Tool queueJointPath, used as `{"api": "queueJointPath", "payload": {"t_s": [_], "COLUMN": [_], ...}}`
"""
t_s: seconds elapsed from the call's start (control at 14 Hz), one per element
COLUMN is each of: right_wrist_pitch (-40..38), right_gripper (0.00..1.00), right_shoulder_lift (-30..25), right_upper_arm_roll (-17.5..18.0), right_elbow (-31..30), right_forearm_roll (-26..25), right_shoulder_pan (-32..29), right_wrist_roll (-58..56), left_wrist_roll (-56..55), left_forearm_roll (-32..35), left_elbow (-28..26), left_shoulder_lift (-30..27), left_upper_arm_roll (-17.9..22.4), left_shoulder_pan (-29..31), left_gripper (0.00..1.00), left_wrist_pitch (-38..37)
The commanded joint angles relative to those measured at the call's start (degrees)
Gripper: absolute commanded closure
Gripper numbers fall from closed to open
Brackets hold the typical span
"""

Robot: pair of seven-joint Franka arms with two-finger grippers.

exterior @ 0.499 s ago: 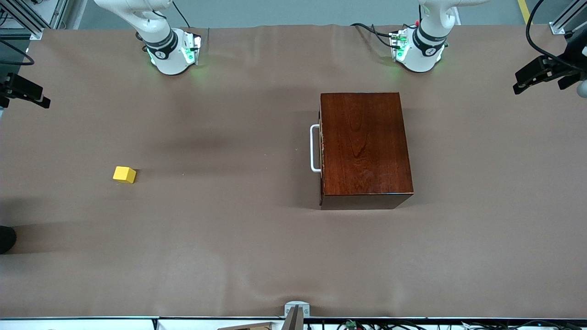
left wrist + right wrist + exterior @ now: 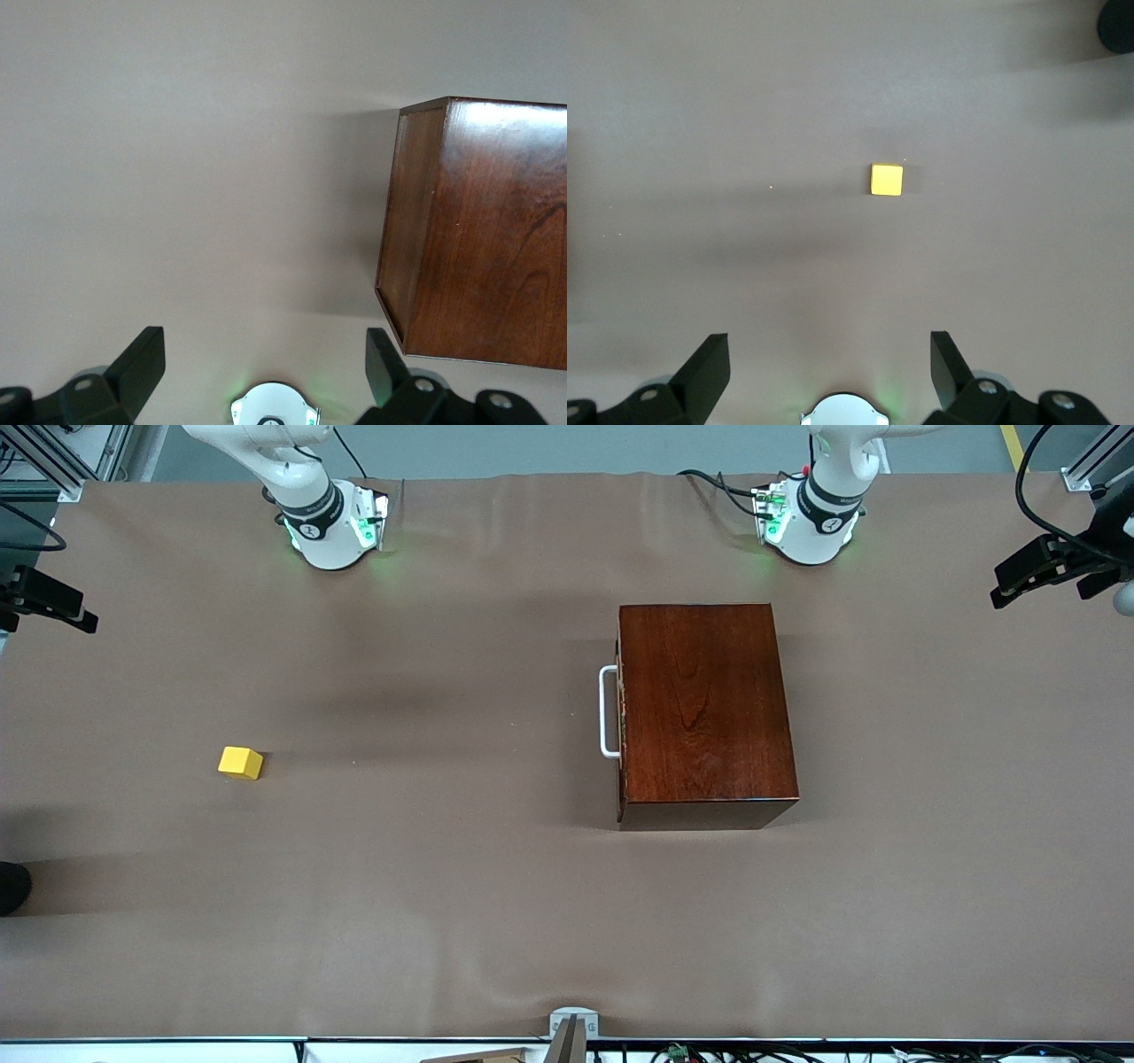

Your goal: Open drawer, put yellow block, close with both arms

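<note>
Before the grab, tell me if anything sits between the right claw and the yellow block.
Nothing visible does. The right claw hangs open high above the bare table, and the yellow block lies alone below it.

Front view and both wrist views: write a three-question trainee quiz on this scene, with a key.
1. True or false: the drawer is pulled out of the wooden box.
2. Which is the yellow block doing? A) resting on the table B) sitting on the box C) held by a gripper
3. Fill in: the left gripper and right gripper both have fingers ____.

Key: 1 false, it is shut. 2 A. 3 open.
</note>
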Motion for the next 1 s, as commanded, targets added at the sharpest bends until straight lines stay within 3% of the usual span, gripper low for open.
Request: {"api": "queueJointPath", "payload": {"t_s": [0.0,0.93], "right_wrist_pitch": [-1.00,-1.62], "right_gripper": [0.00,0.00], "right_shoulder_lift": [0.52,1.14], "right_upper_arm_roll": [0.96,0.79], "right_elbow": [1.42,2.48], "right_forearm_roll": [-0.13,-0.13], "right_shoulder_pan": [-0.79,-0.61], "right_wrist_roll": [0.64,0.64], "left_wrist_roll": [0.86,0.16], "left_forearm_roll": [1.10,0.93], "left_elbow": [1.36,1.36], "left_shoulder_lift": [0.55,0.55], "left_upper_arm_roll": [-0.49,-0.40], "left_shoulder_pan": [0.78,0.26], "left_gripper": [0.00,0.00], "left_wrist_pitch": [-0.51,-0.51]}}
